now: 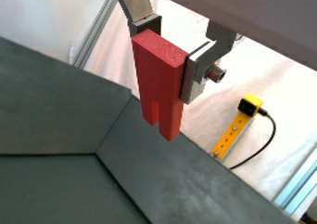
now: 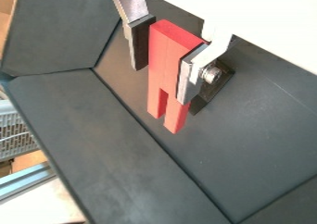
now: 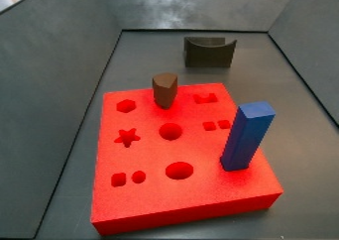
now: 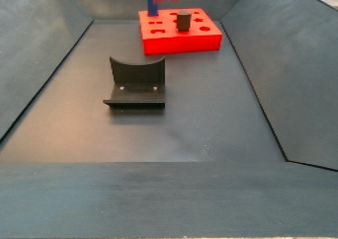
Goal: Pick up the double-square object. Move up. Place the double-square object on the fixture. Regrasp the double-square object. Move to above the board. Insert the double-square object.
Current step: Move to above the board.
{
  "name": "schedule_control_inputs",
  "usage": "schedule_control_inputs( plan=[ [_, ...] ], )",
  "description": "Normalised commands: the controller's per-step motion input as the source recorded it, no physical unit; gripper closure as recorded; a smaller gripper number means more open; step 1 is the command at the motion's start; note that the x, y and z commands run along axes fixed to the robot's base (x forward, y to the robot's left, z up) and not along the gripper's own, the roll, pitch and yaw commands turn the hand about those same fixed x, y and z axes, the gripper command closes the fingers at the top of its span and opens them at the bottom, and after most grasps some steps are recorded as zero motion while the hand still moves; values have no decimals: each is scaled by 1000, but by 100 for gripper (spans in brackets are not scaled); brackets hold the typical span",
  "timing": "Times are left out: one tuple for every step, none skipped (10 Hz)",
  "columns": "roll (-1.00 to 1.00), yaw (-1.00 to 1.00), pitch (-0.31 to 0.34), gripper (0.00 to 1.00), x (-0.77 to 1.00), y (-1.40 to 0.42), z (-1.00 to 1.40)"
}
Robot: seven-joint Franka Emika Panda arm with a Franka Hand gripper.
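Gripper (image 1: 171, 54) raised clear of the counter; jaws clamped on the double-square object (image 1: 158, 80), hung vertically, probably for transfer to the fixture (image 4: 136, 82).

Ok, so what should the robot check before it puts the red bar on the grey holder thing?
1. Bar gripped: ok. In both wrist views the gripper is shut on its upper part, a finger on each side.
2. Bar clear of the floor: ok. Its lower end hangs free.
3. Bar straight in the gripper: ok. It runs in line with the fingers.
4. Fixture notch free: ok. Both side views show nothing in it.
5. Gripper over the fixture: cannot tell. The second wrist view shows only part of the fixture, and no side view clearly shows the gripper.
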Motion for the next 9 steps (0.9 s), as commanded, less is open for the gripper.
schedule_control_inputs(
  plan=[
    [-74,-14,79,100,-115,-21,1000],
    [-73,5,82,100,-87,-16,823],
    [-71,24,90,100,-49,-13,581],
    [-71,35,102,100,-24,-16,398],
    [-1000,-81,-91,100,-291,-1000,42],
    [-1000,-79,-93,100,-285,-1000,7],
    [-1000,-85,-106,100,-298,-1000,16],
    [-1000,-92,-103,100,-311,-1000,11],
    [-1000,-104,-104,100,-328,-1000,11]
  ],
)
